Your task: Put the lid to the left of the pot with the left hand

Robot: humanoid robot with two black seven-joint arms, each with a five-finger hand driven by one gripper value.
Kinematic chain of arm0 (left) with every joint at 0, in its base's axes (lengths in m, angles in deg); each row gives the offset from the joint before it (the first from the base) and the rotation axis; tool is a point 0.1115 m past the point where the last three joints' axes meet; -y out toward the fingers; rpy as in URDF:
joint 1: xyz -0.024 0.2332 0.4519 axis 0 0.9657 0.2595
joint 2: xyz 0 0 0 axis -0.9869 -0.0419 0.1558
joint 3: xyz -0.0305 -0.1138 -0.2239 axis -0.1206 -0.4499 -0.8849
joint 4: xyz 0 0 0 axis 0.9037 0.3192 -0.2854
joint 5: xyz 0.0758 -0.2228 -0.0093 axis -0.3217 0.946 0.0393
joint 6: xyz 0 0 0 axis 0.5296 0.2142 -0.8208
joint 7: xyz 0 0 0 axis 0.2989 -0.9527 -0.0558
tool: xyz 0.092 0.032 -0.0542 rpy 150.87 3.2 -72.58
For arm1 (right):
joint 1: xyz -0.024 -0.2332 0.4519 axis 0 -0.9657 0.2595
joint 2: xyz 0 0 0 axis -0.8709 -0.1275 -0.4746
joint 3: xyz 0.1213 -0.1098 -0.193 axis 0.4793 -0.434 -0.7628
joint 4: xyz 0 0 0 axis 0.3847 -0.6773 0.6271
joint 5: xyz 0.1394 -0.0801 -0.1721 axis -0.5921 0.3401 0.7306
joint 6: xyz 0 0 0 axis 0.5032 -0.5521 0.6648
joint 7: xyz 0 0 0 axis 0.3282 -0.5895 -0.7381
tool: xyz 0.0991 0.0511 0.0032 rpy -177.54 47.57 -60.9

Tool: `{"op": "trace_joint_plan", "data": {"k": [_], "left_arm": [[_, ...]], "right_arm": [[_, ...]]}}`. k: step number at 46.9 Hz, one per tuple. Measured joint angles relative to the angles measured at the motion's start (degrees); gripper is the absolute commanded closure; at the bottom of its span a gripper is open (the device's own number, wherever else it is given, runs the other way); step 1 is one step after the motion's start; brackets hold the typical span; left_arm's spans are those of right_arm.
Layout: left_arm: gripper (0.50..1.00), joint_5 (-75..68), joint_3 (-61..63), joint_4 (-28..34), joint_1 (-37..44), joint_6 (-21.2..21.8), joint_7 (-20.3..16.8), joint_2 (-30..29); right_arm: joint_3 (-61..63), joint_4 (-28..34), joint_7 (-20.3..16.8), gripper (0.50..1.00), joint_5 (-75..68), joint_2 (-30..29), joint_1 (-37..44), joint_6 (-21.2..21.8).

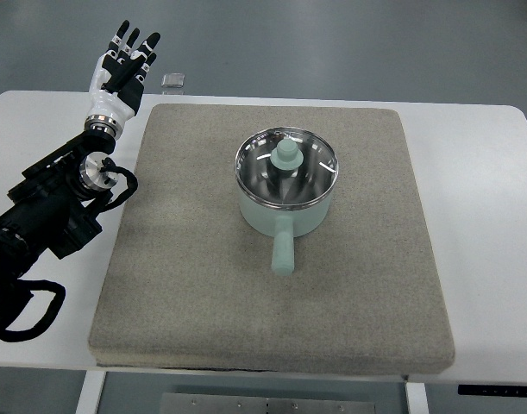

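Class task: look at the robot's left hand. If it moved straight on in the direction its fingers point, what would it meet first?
The left hand points up and away, past the table's far edge. The way looks free: only bare floor lies beyond, though depth is unclear. The pot lies off to the side.

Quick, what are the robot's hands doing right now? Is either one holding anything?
Left hand: open, fingers extended, holding nothing, off to the far left of the pot.
Right hand: not in the picture, so it cannot be told.

A single top view looks steeply down from the robot's side of the table [470, 172]. It frames the whole mat [203, 293] at moderate range. No second view overlaps it.
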State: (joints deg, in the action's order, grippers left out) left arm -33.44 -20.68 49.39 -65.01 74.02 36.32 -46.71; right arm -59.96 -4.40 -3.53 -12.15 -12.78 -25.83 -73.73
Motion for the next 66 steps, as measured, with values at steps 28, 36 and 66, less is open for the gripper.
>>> {"op": "trace_joint_plan", "data": {"k": [28, 36, 66], "left_arm": [[0.506, -0.03, 0.05, 0.03, -0.17, -0.07, -0.01, 0.02], [0.506, -0.18, 0.08, 0.06, -0.35, 0.99, 0.17, 0.16], [0.506, -0.18, 1.14, 0.35, -0.03, 1.46, 0.18, -0.01]], "right_arm": [[0.0, 0.0, 0.0, 0.579, 0.0, 0.0, 0.0, 0.0], [0.0, 0.0, 0.0, 0.579, 0.0, 0.0, 0.0, 0.0], [0.0, 0.0, 0.0, 0.579, 0.0, 0.0, 0.0, 0.0]]}}
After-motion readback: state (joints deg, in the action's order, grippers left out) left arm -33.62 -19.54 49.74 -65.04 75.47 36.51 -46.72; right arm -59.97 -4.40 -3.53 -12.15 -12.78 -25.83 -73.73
